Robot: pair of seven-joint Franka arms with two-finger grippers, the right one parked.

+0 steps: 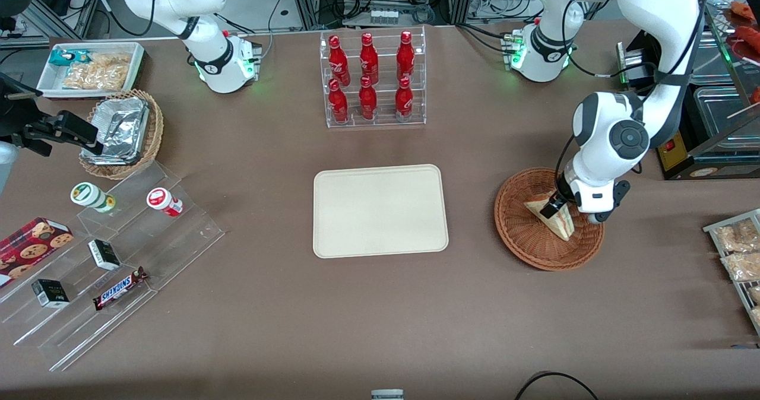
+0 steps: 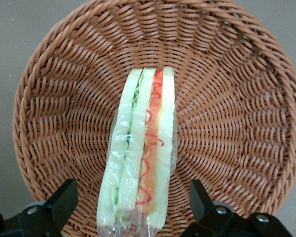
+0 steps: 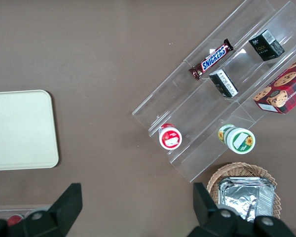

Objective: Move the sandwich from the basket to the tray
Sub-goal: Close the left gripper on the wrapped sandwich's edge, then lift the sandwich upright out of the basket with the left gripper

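The sandwich [image 1: 557, 217] is a plastic-wrapped wedge of pale bread with red and green filling, lying in the reddish-brown woven basket [image 1: 522, 245] toward the working arm's end of the table. In the left wrist view the sandwich [image 2: 140, 158] lies across the basket's floor [image 2: 227, 113]. The left gripper [image 1: 555, 207] is over the basket, open, with one finger on each side of the sandwich and a gap between each finger [image 2: 64, 200] and the bread. The cream-beige tray [image 1: 380, 210] lies flat and bare at the table's middle; its corner shows in the right wrist view [image 3: 19, 131].
A clear rack of red bottles [image 1: 371, 79] stands farther from the camera than the tray. Clear stepped shelves with snacks [image 1: 107, 257], a tan basket with foil trays [image 1: 122, 133] and a white bin [image 1: 89, 67] lie toward the parked arm's end. Snack bags [image 1: 739, 251] lie at the working arm's table edge.
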